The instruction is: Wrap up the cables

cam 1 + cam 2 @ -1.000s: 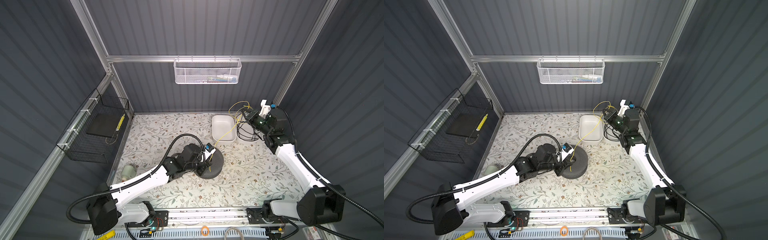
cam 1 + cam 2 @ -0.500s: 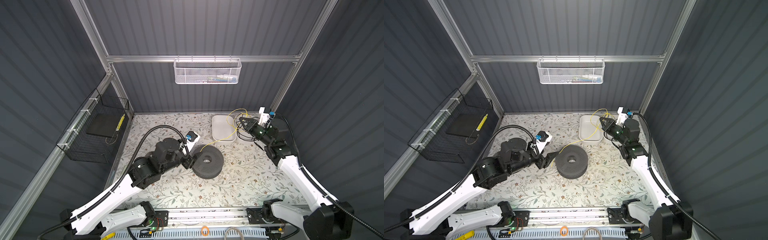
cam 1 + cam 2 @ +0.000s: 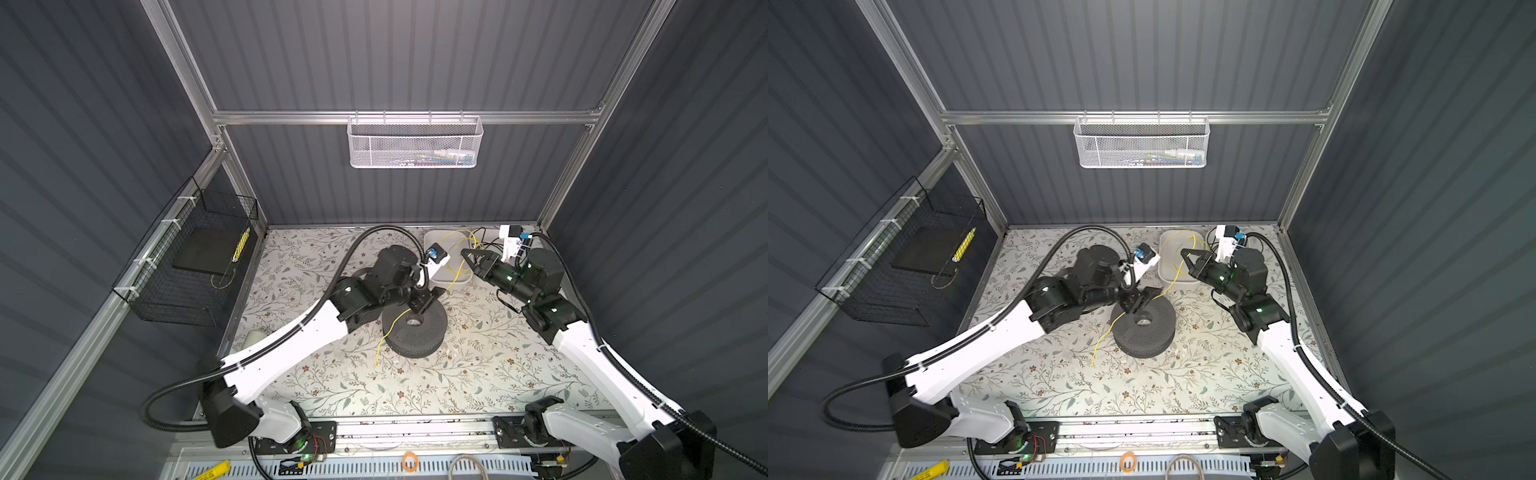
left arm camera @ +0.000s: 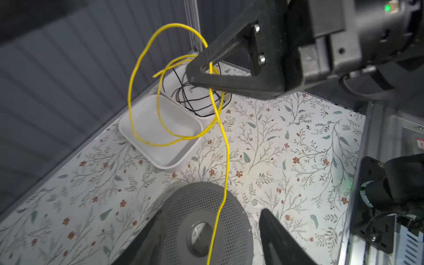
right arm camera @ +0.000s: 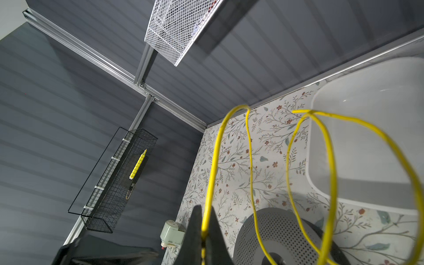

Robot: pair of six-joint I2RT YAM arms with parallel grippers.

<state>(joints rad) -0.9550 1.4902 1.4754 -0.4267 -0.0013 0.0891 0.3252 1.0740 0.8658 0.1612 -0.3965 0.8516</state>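
The cable is a thin yellow wire. My right gripper is shut on it above the white tray, and springy loops hang around the closed fingers. From there the wire drops across the dark perforated spool and trails onto the mat. My left gripper hovers open over the spool. The wire runs between its spread fingers untouched. In the left wrist view the right gripper shows pinching the wire.
A second white container to the right of the tray holds thin black wires. A black wire basket hangs on the left wall, a white mesh basket on the back wall. A small pale device sits at the mat's left edge.
My left gripper let go of the wire at the spool, drew back left, then returned open over the spool. The right gripper carried the loops leftward over the tray. The wire's free end now trails onto the mat.
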